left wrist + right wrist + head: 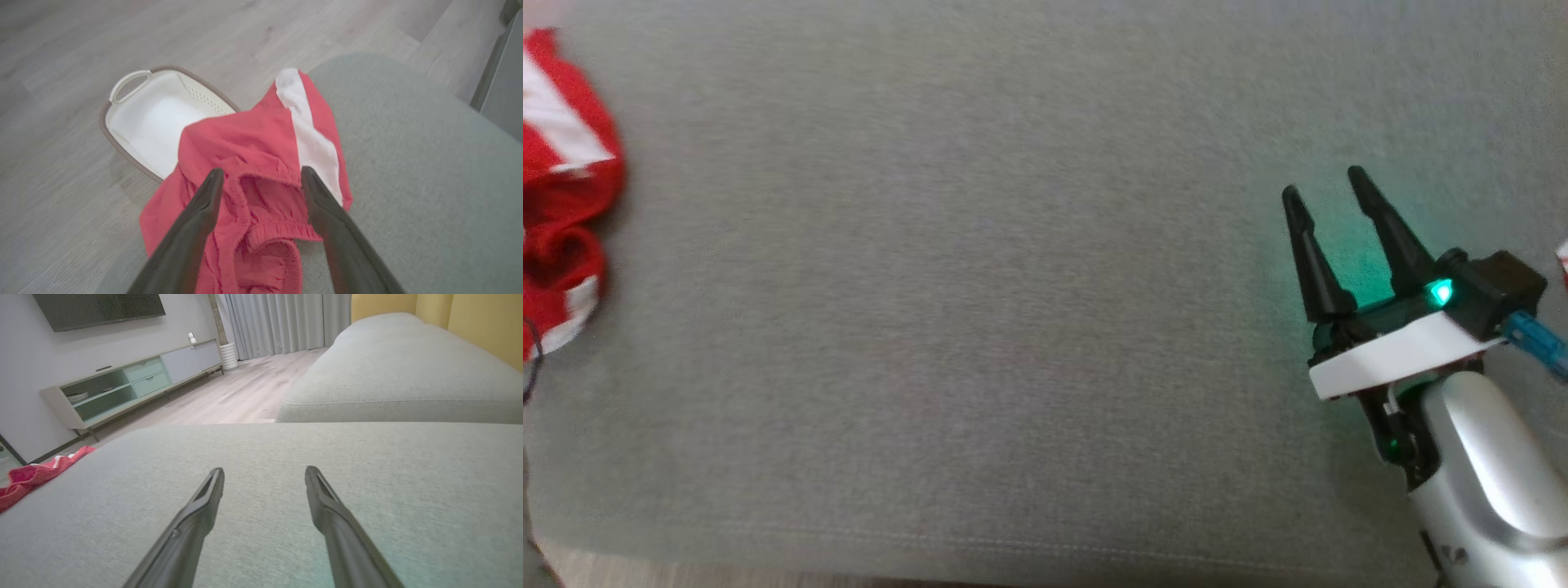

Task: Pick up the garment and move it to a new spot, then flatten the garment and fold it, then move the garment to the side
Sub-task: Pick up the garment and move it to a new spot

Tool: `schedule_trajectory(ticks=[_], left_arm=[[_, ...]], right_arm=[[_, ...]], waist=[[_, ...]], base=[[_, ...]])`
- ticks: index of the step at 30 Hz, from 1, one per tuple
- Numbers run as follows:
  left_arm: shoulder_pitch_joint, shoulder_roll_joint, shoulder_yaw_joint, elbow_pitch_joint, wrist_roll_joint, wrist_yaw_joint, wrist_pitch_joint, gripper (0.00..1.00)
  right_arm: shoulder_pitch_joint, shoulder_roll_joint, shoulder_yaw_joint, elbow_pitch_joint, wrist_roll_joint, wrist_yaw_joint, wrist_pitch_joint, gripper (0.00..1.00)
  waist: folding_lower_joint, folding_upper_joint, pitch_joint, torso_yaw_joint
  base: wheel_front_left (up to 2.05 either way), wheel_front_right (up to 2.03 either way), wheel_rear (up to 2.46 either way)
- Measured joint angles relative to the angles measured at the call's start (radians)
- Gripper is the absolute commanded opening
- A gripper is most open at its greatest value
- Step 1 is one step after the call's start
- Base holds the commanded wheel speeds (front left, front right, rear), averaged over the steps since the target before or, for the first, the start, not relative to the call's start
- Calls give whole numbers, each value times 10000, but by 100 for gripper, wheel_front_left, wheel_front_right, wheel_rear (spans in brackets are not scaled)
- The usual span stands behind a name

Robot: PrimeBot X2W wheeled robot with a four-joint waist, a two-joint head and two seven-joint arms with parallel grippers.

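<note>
**Both claws open, nothing held; garment bunched at the cushion's left edge**

Left gripper point(261, 170): fingers spread wide, holding nothing. In the left wrist view they straddle the gathered elastic waistband of the garment point(253, 143). Cannot tell whether the tips touch the cloth or hang just above it.

Right gripper point(1323, 183): fingers also apart and empty, over bare sofa cushion point(1013, 286), well apart from the garment.

Location: the garment looks like red shorts with a white side stripe. It lies crumpled at the far left edge of the cushion. Part of it seems to hang over the rim toward the white laundry basket point(122, 87) on the wood floor point(49, 163) below.

Handling (judgement): thin, light, limp cloth. It will sag and trail from whatever point is pinched and will not keep any shape. Not fragile. The overhanging part could drag the rest off the edge if it is nudged outward. Best hold looks like the elastic waistband: thick, ruffled, standing up a little, and already between the left fingers. A pinch on the flat panel risks catching one layer only.

Orientation: the waistband opening faces the left gripper and the leg end lies away from it. The white stripe marks the long axis, running up the left wrist view from the waistband to the far hem, roughly in line with the fingers. In the head view it runs along the cushion's left edge. Creases hide the true outline.
</note>
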Motion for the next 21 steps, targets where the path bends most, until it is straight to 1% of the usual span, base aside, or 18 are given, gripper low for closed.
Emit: schedule_trajectory(ticks=[4,7,12,14,15,16,21], left_arm=[[2,-21,40,938,-102,-21,278,100],[1,-13,-142,1521,-86,-35,625,100],[-467,130,-286,1942,-65,-267,1289,100],[-554,161,-393,2031,-65,-374,1361,99],[-592,159,-410,2075,-67,-414,1361,46],[-592,159,-410,2075,-67,-414,1361,0],[-631,123,-523,2263,-65,-598,1164,0]], right_arm=[[-57,-140,-29,-59,0,0,-46,100],[-75,-146,-52,-77,0,0,-75,100],[-269,-167,-61,-84,0,0,-75,100],[-319,-171,-56,-88,0,0,-75,100],[-321,-173,-54,-86,0,0,-75,100],[-321,-173,-54,-86,0,0,-75,100],[-318,-167,36,81,2,0,-94,100]], waist=[[0,0,483,-363],[0,0,763,-529],[-2,0,1011,-582],[-2,0,1033,-549],[-2,0,1024,-533],[-2,0,1024,-533],[-2,0,717,-475]], base=[[0,0,0],[0,0,0],[0,0,0],[0,0,0],[0,0,0],[0,0,0],[0,0,0]])
